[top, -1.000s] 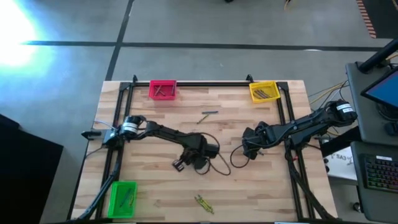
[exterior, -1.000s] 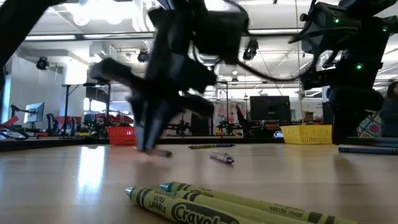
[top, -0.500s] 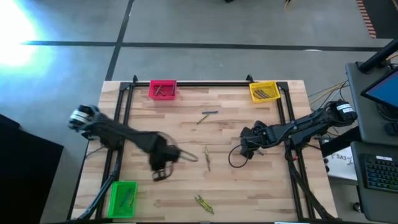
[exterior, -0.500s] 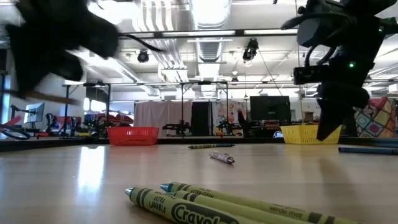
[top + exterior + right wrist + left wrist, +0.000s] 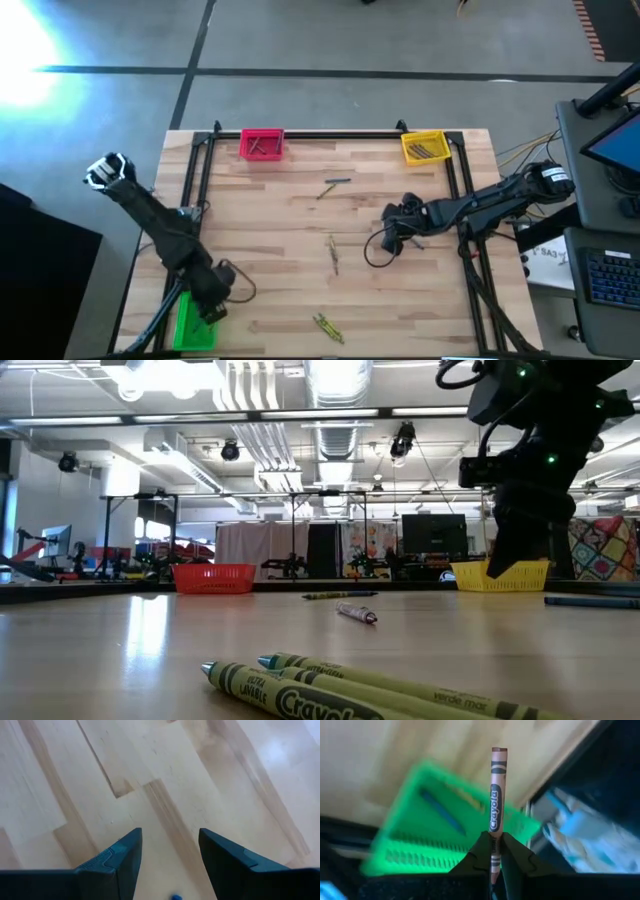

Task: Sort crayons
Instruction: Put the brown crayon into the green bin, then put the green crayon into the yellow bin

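Note:
My left gripper (image 5: 211,306) hangs over the green bin (image 5: 197,320) at the table's near left corner, shut on a brownish-red crayon (image 5: 495,795). The bin (image 5: 445,835) holds a blue crayon (image 5: 440,812). My right gripper (image 5: 170,855) is open and empty above bare table right of centre (image 5: 392,238). Loose crayons lie flat on the table: one olive crayon (image 5: 334,254) at the centre, an olive pair (image 5: 325,326) at the near edge, and grey ones (image 5: 335,185) farther back. My left gripper pinches the crayon's near end (image 5: 493,831) between its two fingertips. The crayon lies along the fingers and sticks out past them toward the green bin. It is lifted clear of the table and the bin.
A pink bin (image 5: 262,145) and a yellow bin (image 5: 424,147) stand at the far edge, each with crayons inside. A blue crayon (image 5: 590,600) lies near my right gripper. A black frame (image 5: 330,134) runs round the table. The olive pair (image 5: 350,690) lies close to the low camera.
My left gripper has swung from the table's centre toward the near left corner, carrying the crayon, and now stands over the green bin. The olive crayon at the centre has come into view where the gripper was. My right gripper has drifted a little toward the table's left.

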